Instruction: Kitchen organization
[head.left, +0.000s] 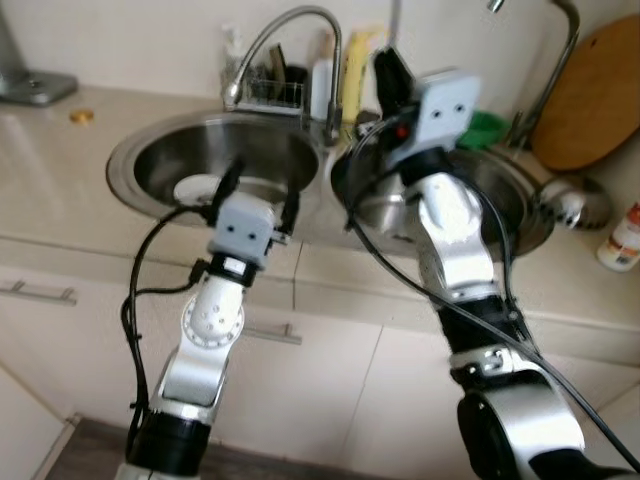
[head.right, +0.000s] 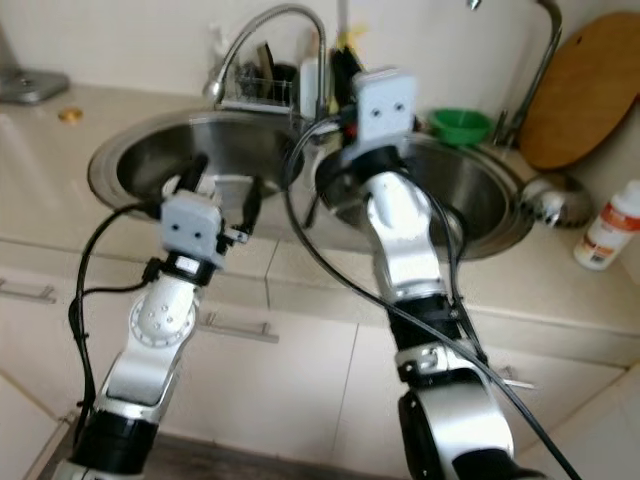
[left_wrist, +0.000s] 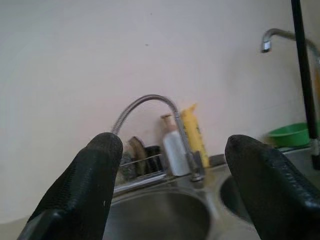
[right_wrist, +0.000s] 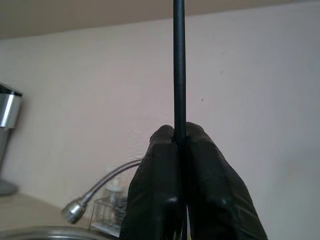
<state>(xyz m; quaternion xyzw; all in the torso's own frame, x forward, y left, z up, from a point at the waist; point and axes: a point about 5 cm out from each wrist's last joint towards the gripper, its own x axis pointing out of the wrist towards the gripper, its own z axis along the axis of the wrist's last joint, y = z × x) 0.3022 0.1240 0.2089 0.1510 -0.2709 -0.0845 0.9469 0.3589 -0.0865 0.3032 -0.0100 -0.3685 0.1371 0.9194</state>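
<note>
Right gripper (right_wrist: 180, 145) is clamped on a thin black rod (right_wrist: 179, 65) held upright above the right sink basin (head.right: 480, 200), w/ left gripper (left_wrist: 170, 165) spread wide, holding nothing, over the left basin (head.left: 150, 170) nr the faucet (head.left: 290, 30).

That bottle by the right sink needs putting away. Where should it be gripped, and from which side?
Grip the bottle around its white body, below the white cap, coming in level from the front. It stands upright on the counter with its sides free; the narrower cap would likely give a poorer hold.
</note>
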